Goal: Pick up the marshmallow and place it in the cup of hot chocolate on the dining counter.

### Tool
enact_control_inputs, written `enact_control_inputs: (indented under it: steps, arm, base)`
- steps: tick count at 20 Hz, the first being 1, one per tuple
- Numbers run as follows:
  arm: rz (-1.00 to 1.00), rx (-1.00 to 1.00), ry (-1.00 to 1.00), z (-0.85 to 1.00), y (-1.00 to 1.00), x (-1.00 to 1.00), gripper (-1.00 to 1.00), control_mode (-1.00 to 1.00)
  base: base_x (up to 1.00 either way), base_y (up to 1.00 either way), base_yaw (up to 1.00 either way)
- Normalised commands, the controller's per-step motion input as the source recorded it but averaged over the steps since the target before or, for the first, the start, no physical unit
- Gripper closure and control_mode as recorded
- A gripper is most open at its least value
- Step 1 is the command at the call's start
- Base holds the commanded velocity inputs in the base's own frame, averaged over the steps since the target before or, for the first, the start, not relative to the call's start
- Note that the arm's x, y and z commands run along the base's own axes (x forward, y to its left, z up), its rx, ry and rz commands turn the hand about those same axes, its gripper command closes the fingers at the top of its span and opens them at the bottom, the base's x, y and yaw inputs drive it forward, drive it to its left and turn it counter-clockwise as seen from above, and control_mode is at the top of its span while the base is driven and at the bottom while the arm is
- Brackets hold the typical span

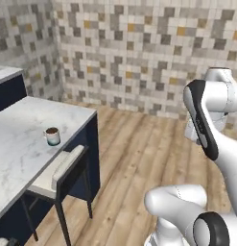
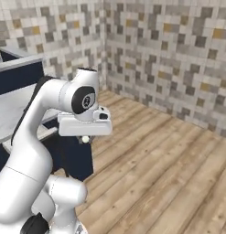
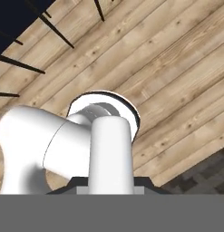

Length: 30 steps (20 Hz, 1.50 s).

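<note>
The cup of hot chocolate sits on the marble surface near its stool-side edge; can't tell the pincer's state.

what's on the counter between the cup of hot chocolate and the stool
Nothing: bare marble of the dining counter runs from the cup of hot chocolate to the stool, in the left base view.

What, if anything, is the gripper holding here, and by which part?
It cannot be told for sure. In the right base view a tiny whitish lump, possibly the marshmallow, sits just below the gripper, but the fingers are too small to judge contact.
</note>
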Motion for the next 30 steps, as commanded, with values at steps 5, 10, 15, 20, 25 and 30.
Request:
enact_control_inputs:
  steps: [5,10,15,20,25,30]
  arm:
    - [0.0,0.0,0.0,0.0,0.0,0.0,1.0,1.0]
    - [0.0,0.0,0.0,0.0,0.0,0.0,1.0,1.0]
    - [0.0,0.0,0.0,0.0,0.0,0.0,1.0,1.0]
    - [0.0,0.0,0.0,0.0,0.0,0.0,1.0,1.0]
    - [0.0,0.0,0.0,0.0,0.0,0.0,1.0,1.0]
    - [0.0,0.0,0.0,0.0,0.0,0.0,1.0,1.0]
  base:
    - [0.71,-0.17,0.44]
    - [0.65,0.0,0.34]
    - [0.54,-0.01,0.33]
    - [0.29,0.02,0.56]
    - [0.37,-0.03,0.59]
    - [0.49,-0.1,0.53]
